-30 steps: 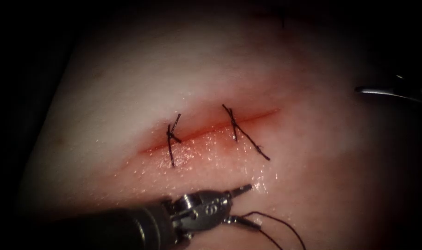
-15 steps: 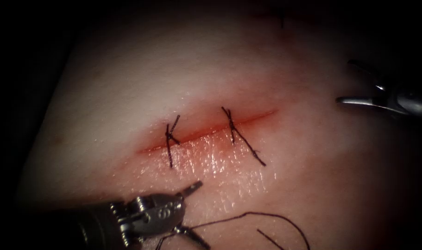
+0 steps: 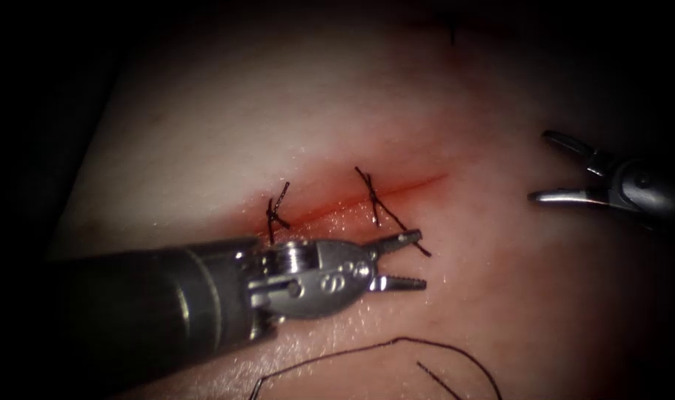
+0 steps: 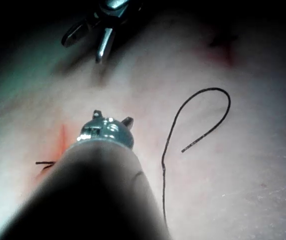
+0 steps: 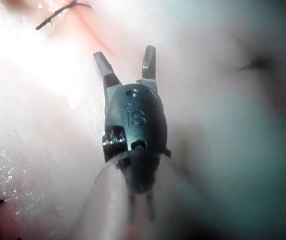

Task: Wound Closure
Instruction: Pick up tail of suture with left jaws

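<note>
Now the left claw [image 3: 398, 261], jaws parted and empty, has risen from the loose thread [image 3: 396, 344] to the cut [image 3: 330, 209]; right claw [image 3: 552, 169] gapes wide, empty.

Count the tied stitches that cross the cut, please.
2. One stitch crosses the cut near its left end, just above the left tool's wrist. The other stitch crosses further right, beside the open left tool. The shaft may hide more.
</note>
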### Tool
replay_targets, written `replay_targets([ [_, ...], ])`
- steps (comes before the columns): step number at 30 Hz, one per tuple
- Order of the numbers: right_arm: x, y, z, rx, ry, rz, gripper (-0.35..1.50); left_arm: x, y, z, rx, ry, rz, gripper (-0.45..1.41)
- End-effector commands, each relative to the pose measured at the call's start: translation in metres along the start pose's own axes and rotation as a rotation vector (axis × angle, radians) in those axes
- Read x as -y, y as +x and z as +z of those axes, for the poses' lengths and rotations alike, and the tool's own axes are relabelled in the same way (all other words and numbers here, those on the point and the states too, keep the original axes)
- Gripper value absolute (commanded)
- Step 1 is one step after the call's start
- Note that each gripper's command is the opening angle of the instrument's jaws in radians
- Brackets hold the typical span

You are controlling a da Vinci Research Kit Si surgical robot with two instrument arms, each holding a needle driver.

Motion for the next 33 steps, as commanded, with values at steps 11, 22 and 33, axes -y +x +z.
replay_targets([
  [11, 0.0008, 0.0000, 0.0026, 0.007, -0.014, 0.000, 0.82, -0.0003, -0.0028, 0.0050, 0.093, 0.055, 0.140, 0.32],
  [22, 0.0012, -0.0006, 0.0026, 0.002, -0.013, -0.008, 0.80, -0.0002, -0.0024, 0.0061, 0.117, 0.062, 0.226, -0.06],
  [33, 0.0016, -0.0006, 0.0031, -0.012, 0.025, -0.008, 0.63, -0.0001, -0.0013, 0.0055, 0.079, -0.032, 0.234, -0.45],
])
